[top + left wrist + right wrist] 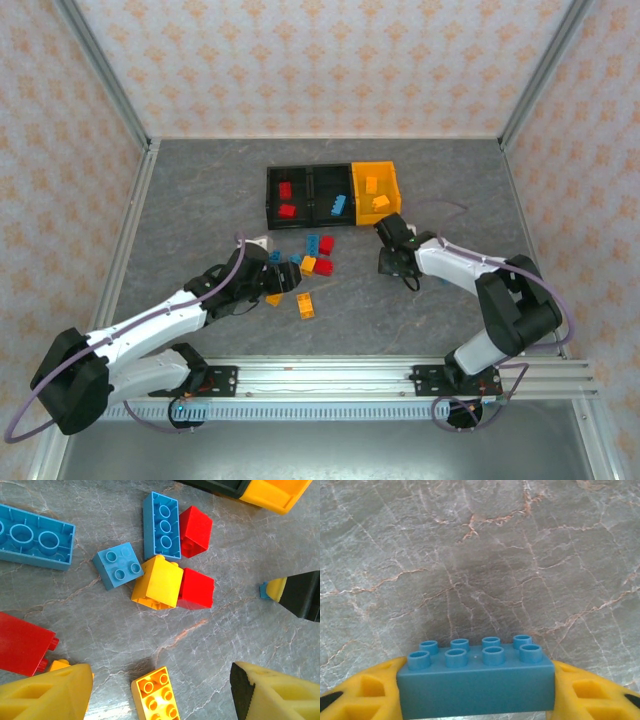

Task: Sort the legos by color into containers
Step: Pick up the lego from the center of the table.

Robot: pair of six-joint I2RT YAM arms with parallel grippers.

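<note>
**Bins partly sorted**

Worktop (200, 220): left black bin (269, 198) holds two red bricks (286, 190), middle black bin (331, 170) one blue lego (340, 207), orange-yellow bin (375, 166) two orange-yellow bricks (371, 184). Right tool (393, 262) clamps blue brick (475, 680). Left tool (161, 675) wide apart, empty, over loose legos (156, 582).

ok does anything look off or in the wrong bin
Nothing is missorted: the left black bin holds red, the middle black bin blue, the orange bin orange. Only oddity: two loose blue bricks on the table lie upside down, hollow side up.

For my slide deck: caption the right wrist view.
Right gripper grips a blue eight-stud Lego brick over the grey veined tabletop.
</note>
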